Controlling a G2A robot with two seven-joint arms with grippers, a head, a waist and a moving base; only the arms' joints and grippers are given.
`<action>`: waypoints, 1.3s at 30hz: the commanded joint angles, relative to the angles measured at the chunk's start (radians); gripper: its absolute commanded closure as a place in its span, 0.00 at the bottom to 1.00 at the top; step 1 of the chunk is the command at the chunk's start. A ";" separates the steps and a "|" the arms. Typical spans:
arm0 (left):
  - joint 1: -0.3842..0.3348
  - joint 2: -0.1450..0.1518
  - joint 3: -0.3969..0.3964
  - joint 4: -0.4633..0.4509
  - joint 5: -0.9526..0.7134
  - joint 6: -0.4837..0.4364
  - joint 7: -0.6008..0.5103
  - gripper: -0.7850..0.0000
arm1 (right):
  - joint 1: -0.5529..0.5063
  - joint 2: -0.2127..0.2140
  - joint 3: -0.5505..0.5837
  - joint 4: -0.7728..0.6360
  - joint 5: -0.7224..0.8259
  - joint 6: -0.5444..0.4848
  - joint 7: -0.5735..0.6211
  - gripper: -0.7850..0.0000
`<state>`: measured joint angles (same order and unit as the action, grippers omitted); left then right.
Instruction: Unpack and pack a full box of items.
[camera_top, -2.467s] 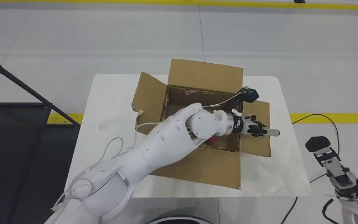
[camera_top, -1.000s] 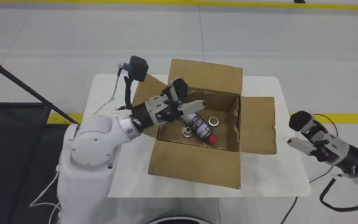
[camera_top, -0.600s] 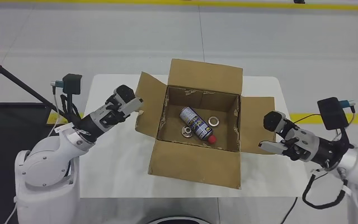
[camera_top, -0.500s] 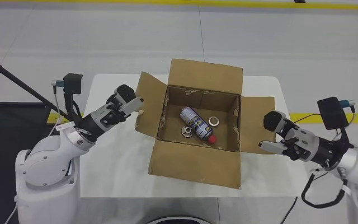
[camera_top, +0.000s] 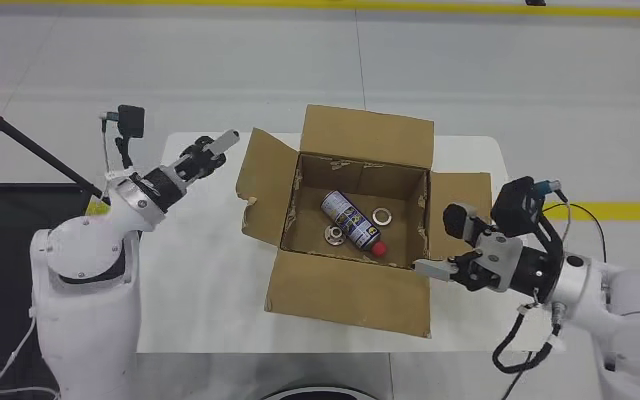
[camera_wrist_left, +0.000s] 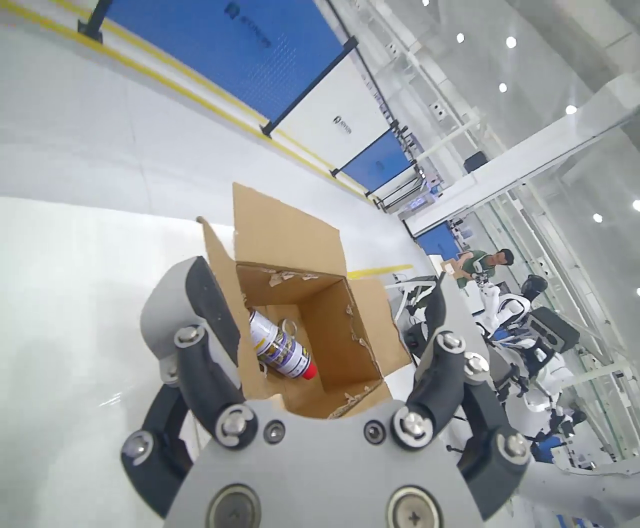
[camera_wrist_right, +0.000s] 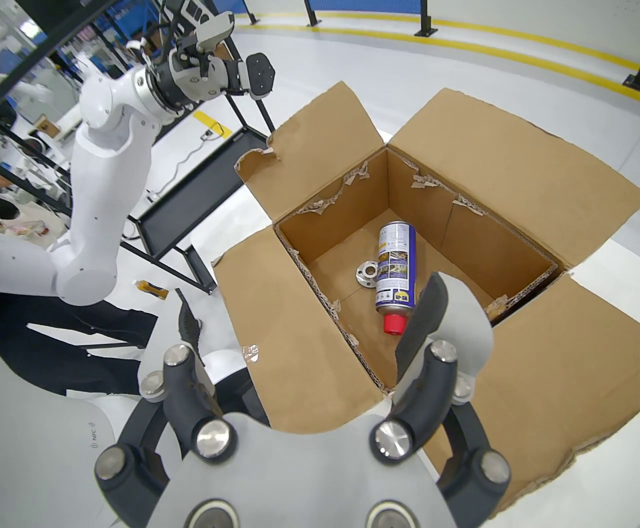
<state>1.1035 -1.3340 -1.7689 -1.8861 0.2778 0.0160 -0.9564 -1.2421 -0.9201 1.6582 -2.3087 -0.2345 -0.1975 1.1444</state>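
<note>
Unpacking judged step in hand: white-and-blue spray can with red cap (camera_top: 352, 222) lies on its side mid-floor of open brown cardboard box (camera_top: 345, 295), silver metal flange (camera_top: 331, 236) just beside it. Right gripper (camera_top: 442, 243) is held over box's right flap, fingers apart, empty. Left gripper (camera_top: 216, 143), likewise apart and empty, is held near far left corner of white table (camera_top: 200, 290). Can is best clamped across body at mid-length, flange and walls avoided.

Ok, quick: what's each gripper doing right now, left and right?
Left gripper: open, holding nothing.
Right gripper: open, holding nothing.
</note>
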 joint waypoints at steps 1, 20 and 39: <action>-0.048 0.010 0.010 0.052 0.029 0.037 -0.078 0.00 | 0.032 0.002 -0.038 -0.011 -0.049 0.043 0.021 0.00; -0.089 0.043 0.063 0.144 0.090 0.051 -0.174 0.00 | 0.029 0.006 -0.086 -0.008 -0.090 0.064 -0.017 0.00; -0.122 0.077 0.124 0.217 0.058 0.050 -0.181 0.83 | 0.094 0.016 -0.169 0.028 -0.097 0.124 0.037 0.00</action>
<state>0.9819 -1.2595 -1.6437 -1.6722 0.3405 0.0644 -1.1385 -1.1523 -0.9045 1.4931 -2.2816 -0.3314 -0.0755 1.1791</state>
